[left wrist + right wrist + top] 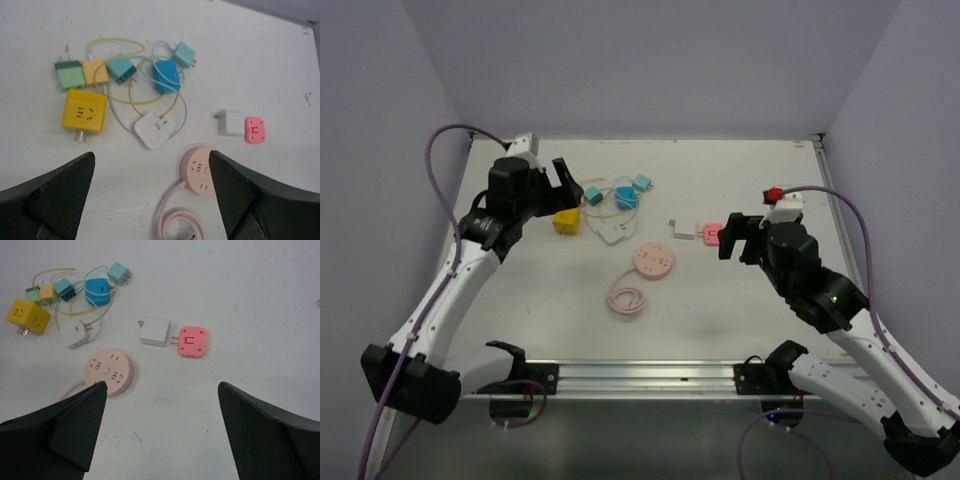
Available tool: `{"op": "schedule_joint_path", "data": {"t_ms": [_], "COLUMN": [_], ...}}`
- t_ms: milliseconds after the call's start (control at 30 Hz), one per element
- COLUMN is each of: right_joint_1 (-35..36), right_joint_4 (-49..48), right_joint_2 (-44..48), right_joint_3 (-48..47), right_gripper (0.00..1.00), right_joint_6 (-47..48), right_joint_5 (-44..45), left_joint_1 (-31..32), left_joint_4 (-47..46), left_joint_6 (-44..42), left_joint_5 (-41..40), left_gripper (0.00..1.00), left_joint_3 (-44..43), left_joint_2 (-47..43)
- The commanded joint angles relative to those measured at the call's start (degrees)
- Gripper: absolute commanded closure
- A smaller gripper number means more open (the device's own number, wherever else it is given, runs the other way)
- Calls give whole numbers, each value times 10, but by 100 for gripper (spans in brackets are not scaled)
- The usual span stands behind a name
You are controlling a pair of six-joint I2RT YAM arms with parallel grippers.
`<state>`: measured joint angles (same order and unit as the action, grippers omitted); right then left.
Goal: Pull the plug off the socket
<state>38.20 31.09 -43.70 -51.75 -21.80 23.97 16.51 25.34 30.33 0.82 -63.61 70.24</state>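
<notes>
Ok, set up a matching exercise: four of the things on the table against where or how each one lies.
1. yellow cube
2. round pink socket
3. white plug
4. small pink socket

A. farthest right of the four
B. farthest left of the four
C. has a coiled cord trailing from it
D. prongs face away from the small pink socket

Pairs: 1-B, 2-C, 3-D, 4-A

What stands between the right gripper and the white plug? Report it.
The small pink socket does. The right gripper hangs open, with the white plug and pink socket just ahead in its wrist view. The round pink power strip lies off to one side.
</notes>
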Motion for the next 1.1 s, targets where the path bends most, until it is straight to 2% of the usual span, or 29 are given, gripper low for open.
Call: {"op": "schedule_joint_path", "data": {"t_ms": [0, 100, 267, 400, 500, 667, 800, 1067], "right_joint_1": [0, 0, 0, 0, 0, 0, 1, 0], "right_joint_4": [70, 89, 91, 68, 54, 38, 35, 31], "right_joint_2": [24, 41, 98, 150, 195, 266, 316, 339], "right_joint_3": [-55, -85, -100, -70, -35, 18, 57, 103], "right_gripper": [2, 1, 1, 1, 1, 1, 1, 1], "right_joint_6": [35, 54, 87, 127, 153, 159, 155, 146], "right_joint_5": [81, 124, 193, 216, 227, 245, 252, 261], "left_joint_1": [-5, -5, -5, -5, -4, -4, -4, -4], "left_joint_4": [75, 104, 159, 147, 124, 62, 38, 2], "left_joint_6": [-57, -69, -86, -117, -129, -142, -128, -80], "left_joint_5": [-86, -123, -231, -333, -381, -387, -383, -362], "left_gripper": [1, 1, 0, 0, 0, 0, 1, 0], "left_joint_3": [-45, -48, -39, 7, 61, 127, 189, 292], "left_joint_2": [-99, -183, -297, -381, -448, -534, -563, -612]}}
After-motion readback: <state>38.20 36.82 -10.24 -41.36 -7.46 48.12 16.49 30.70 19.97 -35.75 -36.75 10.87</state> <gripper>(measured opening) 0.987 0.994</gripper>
